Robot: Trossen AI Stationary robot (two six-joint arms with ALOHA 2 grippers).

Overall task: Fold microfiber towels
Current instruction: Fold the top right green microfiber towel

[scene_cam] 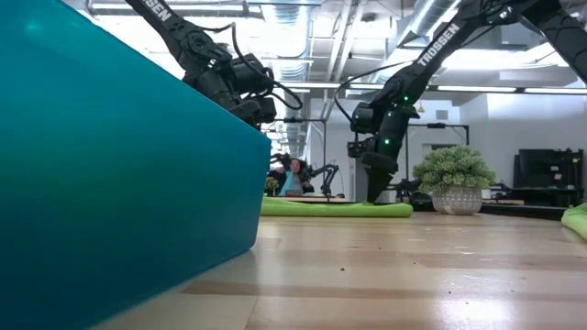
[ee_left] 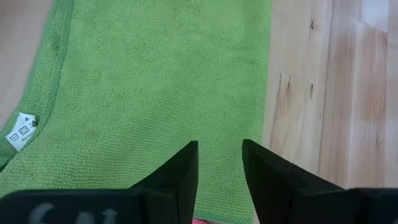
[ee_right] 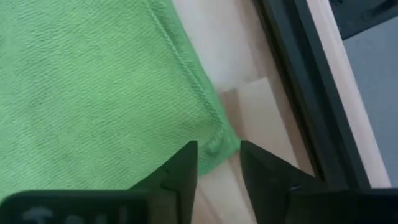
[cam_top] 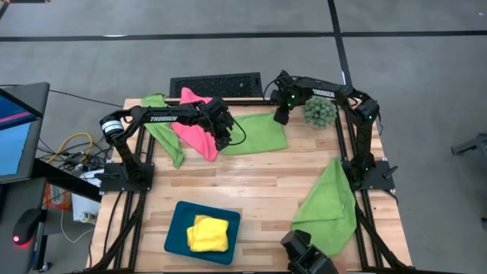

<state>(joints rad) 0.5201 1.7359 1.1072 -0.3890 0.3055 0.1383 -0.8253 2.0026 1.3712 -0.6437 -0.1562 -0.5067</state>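
Towel of lime green microfiber [cam_top: 255, 135] lies spread flat at the far middle of the pale wooden table [cam_top: 259, 186], apparently laid out for folding. Beside it, toward the left arm, a hot pink microfiber cloth [cam_top: 196, 131] lies rumpled over another lime green cloth [cam_top: 163, 129]. A further lime green towel [cam_top: 329, 204] lies limply on the table's right near side. A yellow microfiber towel [cam_top: 207, 233], already folded into a square, sits in the dark teal rectangular tray [cam_top: 176, 236] at the near side, which looks like the place for finished pieces. A small spiky green plant [cam_top: 319, 111] stands by the right arm.

Each arm hovers over an opposite end of the spread towel, seemingly to lift two ends together. The left gripper [ee_left: 220, 163] hangs above the towel's side nearest the pink cloth, fingers partly apart and holding nothing. The right gripper [ee_right: 219, 163] hangs above the far right corner, jaws also partly apart; the corner sits between them unclamped.
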